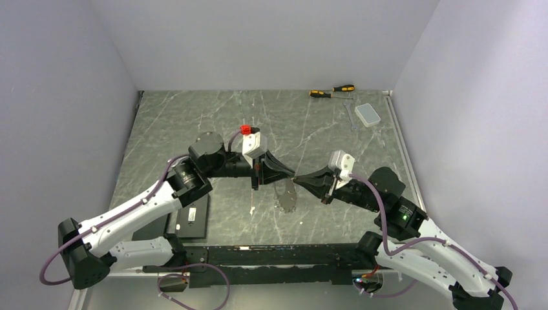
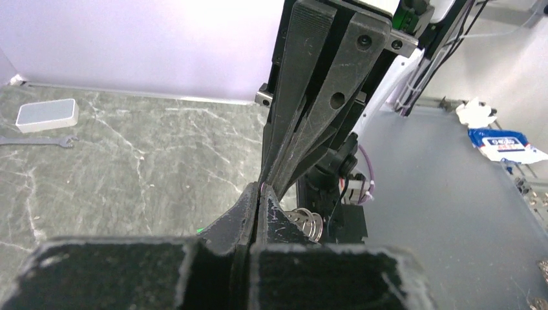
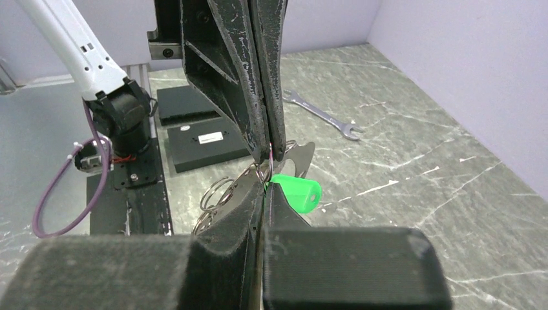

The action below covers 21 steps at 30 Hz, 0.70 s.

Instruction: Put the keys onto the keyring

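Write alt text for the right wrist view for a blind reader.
Two shut black pincers meet tip to tip: the right pincer from below, a green-headed key at its tips, the left pincer from above. Beside them show wire rings; behind lie a wrench and black boxes.

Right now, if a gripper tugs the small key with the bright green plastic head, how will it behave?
Probably light: the green-headed key looks tiny beside the right gripper. Its glossy head may slip from a pinch. It sits beside thin wire rings, so a tug may drag them along and let it swing.
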Motion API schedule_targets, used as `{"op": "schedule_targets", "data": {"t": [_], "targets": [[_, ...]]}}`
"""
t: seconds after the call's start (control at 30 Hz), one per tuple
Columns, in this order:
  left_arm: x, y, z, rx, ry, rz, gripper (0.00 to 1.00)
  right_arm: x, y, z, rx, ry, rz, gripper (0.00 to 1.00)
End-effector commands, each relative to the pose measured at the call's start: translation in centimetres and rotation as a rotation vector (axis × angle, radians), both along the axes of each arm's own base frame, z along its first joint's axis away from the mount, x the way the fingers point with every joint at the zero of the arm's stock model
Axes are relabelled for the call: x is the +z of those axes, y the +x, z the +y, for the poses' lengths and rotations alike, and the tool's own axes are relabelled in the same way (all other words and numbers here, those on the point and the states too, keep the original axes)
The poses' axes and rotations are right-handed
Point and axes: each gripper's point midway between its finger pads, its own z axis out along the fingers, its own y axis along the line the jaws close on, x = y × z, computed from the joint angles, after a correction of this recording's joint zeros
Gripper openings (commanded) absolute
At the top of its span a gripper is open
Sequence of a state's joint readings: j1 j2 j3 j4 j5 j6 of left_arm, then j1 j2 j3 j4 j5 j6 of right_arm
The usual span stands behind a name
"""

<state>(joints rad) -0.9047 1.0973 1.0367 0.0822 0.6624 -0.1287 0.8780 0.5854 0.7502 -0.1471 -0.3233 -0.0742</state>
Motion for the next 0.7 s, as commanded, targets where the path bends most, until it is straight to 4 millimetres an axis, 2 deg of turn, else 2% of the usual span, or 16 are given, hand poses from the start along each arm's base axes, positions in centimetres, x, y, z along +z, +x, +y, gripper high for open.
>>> {"op": "schedule_targets", "data": {"t": [0.0, 0.37, 0.67], "targets": [[6.0, -1.0, 0.8, -0.001, -0.225, -0.073, 0.0, 2.4, -0.2, 0.4, 0.024, 0.053, -0.052, 0.0], [9.1, -0.5, 1.6, 0.05, -0.417, -0.065, 0.0, 4.3, 0.5, 0.8, 0.009, 0.101, -0.103, 0.0], [9.7, -0.1, 1.6, 0.065, -0.473, -0.038, 0.0, 6.2, 0.8, 1.4, 0.021, 0.135, -0.159, 0.0]]}}
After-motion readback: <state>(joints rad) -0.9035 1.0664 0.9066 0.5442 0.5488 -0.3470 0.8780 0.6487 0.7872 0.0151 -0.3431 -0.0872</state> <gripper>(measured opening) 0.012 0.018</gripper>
